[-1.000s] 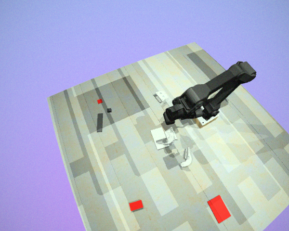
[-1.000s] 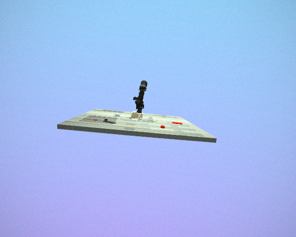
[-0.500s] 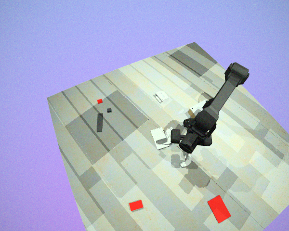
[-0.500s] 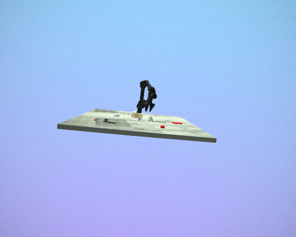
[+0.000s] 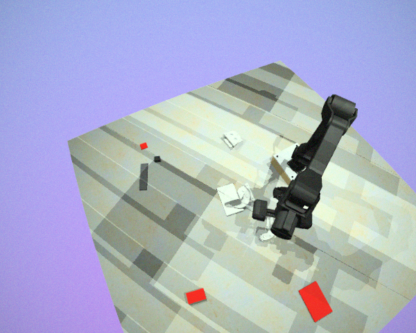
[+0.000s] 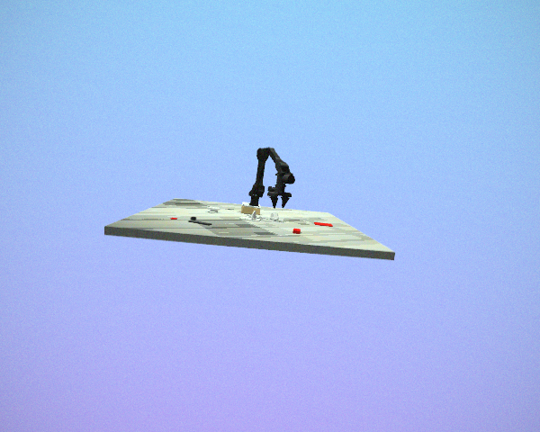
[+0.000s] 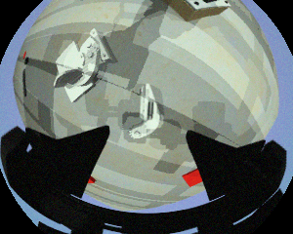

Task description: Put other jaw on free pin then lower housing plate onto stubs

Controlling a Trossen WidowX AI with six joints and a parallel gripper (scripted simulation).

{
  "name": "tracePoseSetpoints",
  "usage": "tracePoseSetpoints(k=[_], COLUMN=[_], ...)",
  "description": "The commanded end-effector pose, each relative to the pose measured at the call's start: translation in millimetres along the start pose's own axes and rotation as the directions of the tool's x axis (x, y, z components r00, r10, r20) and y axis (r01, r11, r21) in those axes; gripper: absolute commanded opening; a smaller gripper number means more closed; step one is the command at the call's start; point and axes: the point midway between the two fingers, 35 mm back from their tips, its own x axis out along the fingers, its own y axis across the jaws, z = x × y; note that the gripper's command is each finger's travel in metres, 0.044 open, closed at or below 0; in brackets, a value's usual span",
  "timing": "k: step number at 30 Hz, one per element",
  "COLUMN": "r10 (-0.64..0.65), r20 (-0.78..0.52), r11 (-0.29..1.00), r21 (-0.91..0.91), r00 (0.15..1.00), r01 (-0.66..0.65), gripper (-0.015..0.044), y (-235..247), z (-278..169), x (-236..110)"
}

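Note:
My gripper (image 6: 279, 206) (image 7: 148, 131) is open and empty, pointing down above the loose white jaw (image 5: 266, 236) (image 6: 274, 216) (image 7: 151, 122). In the wrist view this jaw lies between and beyond the spread fingertips, its curved end toward the gripper. The white base (image 5: 227, 195) (image 7: 79, 93) stands to the left of it, with the other white jaw (image 5: 245, 195) (image 7: 90, 58) at its side. The pins and gear teeth are too small to tell. The white housing plate (image 5: 232, 139) (image 6: 212, 210) lies apart, farther back. The arm hides part of the loose jaw in the top view.
The arm's mounting block (image 5: 281, 170) (image 7: 197, 12) stands behind the jaws. A large red block (image 5: 315, 302) and a smaller red block (image 5: 195, 296) lie toward the front. A small red piece (image 5: 143, 146), black cube (image 5: 157, 158) and dark strip (image 5: 143, 177) lie far left.

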Motion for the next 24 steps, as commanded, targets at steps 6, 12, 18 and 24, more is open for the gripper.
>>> tracePoseSetpoints(k=[6, 12, 18, 24], r10=[-0.012, -0.012, -0.012, -0.012], r20=[0.024, 0.024, 0.024, 0.024], r11=[1.000, 1.000, 1.000, 1.000], r21=[0.005, 0.005, 0.005, 0.005], r00=[1.000, 1.000, 1.000, 1.000], r01=[0.012, 0.012, 0.012, 0.012], gripper=[0.0440, 0.0440, 0.0440, 0.0440], y=[-3, -3, -3, -3], z=[6, 6, 5, 5], x=[23, 30, 40, 50])
